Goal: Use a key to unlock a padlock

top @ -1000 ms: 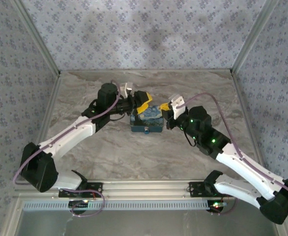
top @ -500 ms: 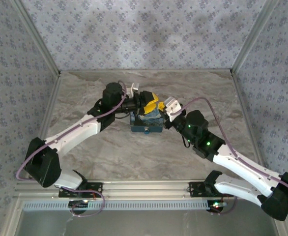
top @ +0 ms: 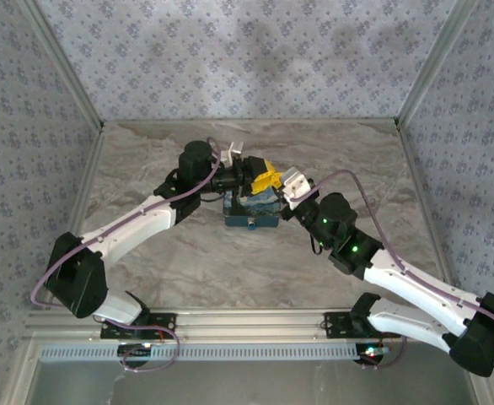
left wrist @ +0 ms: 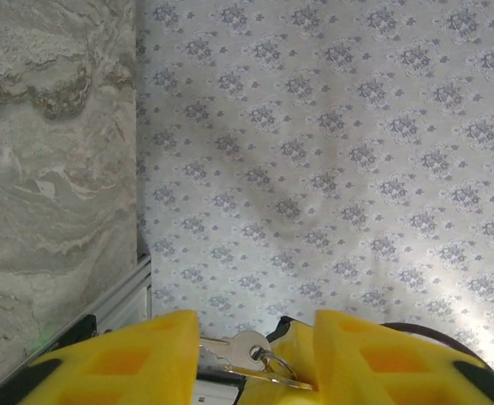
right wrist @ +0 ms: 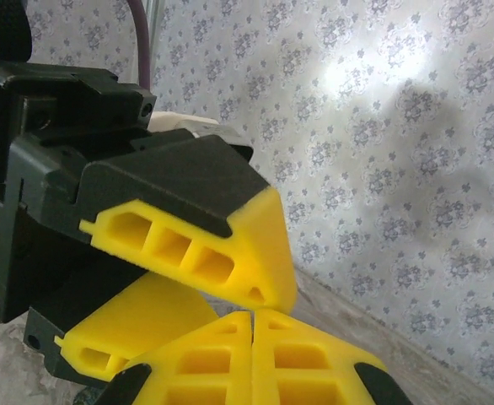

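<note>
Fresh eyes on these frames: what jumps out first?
The left arm and right arm meet nose to nose at mid-table, over a blue block. In the left wrist view, a silver key on its ring sits in the gap of the left tool. In the right wrist view, the right tool has its yellow fingers pressed together, just under the left tool's.

Yellow pads (left wrist: 120,364), silver key (left wrist: 243,346), perhaps blue base (top: 251,211)
</note>
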### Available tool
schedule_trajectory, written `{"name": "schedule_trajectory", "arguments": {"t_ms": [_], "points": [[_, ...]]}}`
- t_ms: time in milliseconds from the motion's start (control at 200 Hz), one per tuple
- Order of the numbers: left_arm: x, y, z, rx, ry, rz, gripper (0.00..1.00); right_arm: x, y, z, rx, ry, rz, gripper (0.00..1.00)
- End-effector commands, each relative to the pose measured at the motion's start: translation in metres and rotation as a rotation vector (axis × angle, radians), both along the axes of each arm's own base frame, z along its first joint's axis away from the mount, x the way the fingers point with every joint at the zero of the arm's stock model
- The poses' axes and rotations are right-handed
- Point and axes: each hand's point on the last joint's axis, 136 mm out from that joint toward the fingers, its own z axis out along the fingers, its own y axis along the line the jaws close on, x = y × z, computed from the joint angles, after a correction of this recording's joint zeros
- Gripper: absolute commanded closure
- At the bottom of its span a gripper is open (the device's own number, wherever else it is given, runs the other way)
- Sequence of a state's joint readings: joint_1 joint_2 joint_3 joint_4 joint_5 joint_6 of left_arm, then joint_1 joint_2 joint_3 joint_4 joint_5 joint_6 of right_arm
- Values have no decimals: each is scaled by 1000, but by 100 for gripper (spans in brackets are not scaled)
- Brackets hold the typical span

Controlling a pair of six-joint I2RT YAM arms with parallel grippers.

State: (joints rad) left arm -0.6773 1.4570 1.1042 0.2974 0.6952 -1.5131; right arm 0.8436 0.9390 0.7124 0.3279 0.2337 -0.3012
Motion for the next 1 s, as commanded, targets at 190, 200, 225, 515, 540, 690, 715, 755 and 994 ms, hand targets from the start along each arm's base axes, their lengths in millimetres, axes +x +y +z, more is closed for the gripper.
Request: {"name": "schedule_trajectory", "arguments": {"t_ms": [190,200,225,515,540,690,715,755,994], "points": [[-6,-6,29,-62,-67,-41,80,-3,2,-5,-66,-51,-20,100],[-6,-6,28,-62,-66,-41,81,-3,3,-6,-70,-51,-20,100],[-6,-6,28,-61,-66,-41,82,-4,3,-6,-76,-55,-21,100],[-3,-5,27,-62,-72,-33,99,-10,7,-14,-140,-59,-10,100],[-3,-4,27,-62,-74,-31,100,-10,8,-15,-146,-57,-8,100],[-1,-2,28,-55,-90,-23,100,-11,7,-16,-154,-50,-11,97],[-1,-1,27,-50,-94,-21,100,-12,6,-15,-150,-47,-11,94],[0,0,25,-35,-100,-15,100,-13,6,-14,-143,-39,-8,88],[11,24,19,140,-266,80,100,-19,-10,-14,-82,65,-12,57]]}}
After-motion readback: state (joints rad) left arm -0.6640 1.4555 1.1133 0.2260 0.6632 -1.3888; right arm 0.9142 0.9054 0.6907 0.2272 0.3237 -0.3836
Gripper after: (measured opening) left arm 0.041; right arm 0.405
